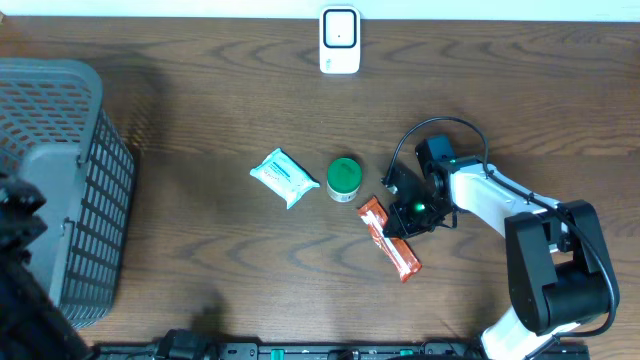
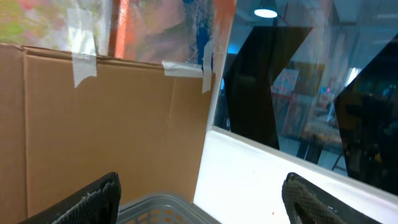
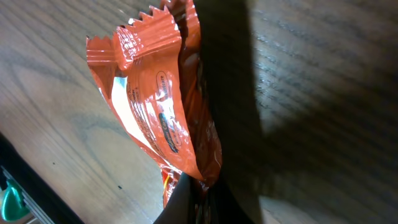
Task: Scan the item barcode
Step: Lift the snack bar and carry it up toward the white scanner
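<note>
Just beside the green-lidded jar [image 1: 344, 178], opposite the wipes pack [image 1: 284, 178], your right gripper [image 1: 402, 224] pinches the orange snack bar [image 1: 400, 255]; its barcode you can't make out. Far from the jar, your left gripper [image 2: 202, 199] hangs spread above the basket [image 1: 60, 180], barely seen from overhead; the scanner [image 1: 340, 40] stands past the jar.

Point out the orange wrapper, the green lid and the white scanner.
orange wrapper [image 3: 155, 112], right wrist view, middle of the pack
green lid [image 1: 344, 175], overhead view, its top
white scanner [image 1: 340, 40], overhead view, its front
</note>
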Available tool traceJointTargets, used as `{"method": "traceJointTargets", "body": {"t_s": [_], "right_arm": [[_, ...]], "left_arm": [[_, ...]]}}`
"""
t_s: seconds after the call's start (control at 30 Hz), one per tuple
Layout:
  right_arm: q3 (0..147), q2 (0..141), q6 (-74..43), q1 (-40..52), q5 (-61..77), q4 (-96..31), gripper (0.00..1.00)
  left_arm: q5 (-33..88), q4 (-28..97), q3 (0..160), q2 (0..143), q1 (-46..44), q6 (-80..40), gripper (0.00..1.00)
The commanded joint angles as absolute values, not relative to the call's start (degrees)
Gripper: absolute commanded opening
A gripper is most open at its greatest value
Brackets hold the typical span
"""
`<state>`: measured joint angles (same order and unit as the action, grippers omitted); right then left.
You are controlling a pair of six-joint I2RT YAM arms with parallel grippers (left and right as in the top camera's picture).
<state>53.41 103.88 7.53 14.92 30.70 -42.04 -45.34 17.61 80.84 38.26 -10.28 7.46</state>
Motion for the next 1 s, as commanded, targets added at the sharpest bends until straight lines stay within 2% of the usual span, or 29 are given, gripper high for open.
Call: {"method": "traceJointTargets", "body": {"t_s": [0.0,0.23,0.33,0.4,0.43,0.47,0.77,0.97], "right_arm": [[54.8,104.4,5.9,15.2,32.8,-44.3,0.02],[64.7,97.7,5.1,13.6,46.8,-59.6,0.02],[67.2,93.1,3.2,12.9,52.4,-60.1,0.01],[67.8,89.9,-2.6,12.5,54.1,-57.2,0.02],[67.8,86.0,-11.7,11.9,53.6,-52.5,0.02],[67.8,84.4,-16.1,11.6,53.6,-50.8,0.02],[67.8,75.0,-48.1,11.2,55.0,-42.3,0.02],[67.8,73.4,-54.6,11.2,60.4,-37.4,0.02]], "left_arm": [[-45.4,17.5,79.9,36.4,-10.0,6.9,0.83],[-45.4,17.2,78.8,35.3,-10.0,6.9,0.83],[-45.4,16.4,78.1,35.3,-10.0,6.9,0.83],[-45.4,16.1,77.5,35.3,-10.0,6.9,0.83],[-45.4,15.7,77.1,35.3,-10.0,6.9,0.83],[-45.4,15.7,77.1,35.3,-10.0,6.9,0.83],[-45.4,15.6,77.1,35.3,-10.0,6.9,0.83],[-45.4,15.6,77.1,35.3,-10.0,6.9,0.83]]}}
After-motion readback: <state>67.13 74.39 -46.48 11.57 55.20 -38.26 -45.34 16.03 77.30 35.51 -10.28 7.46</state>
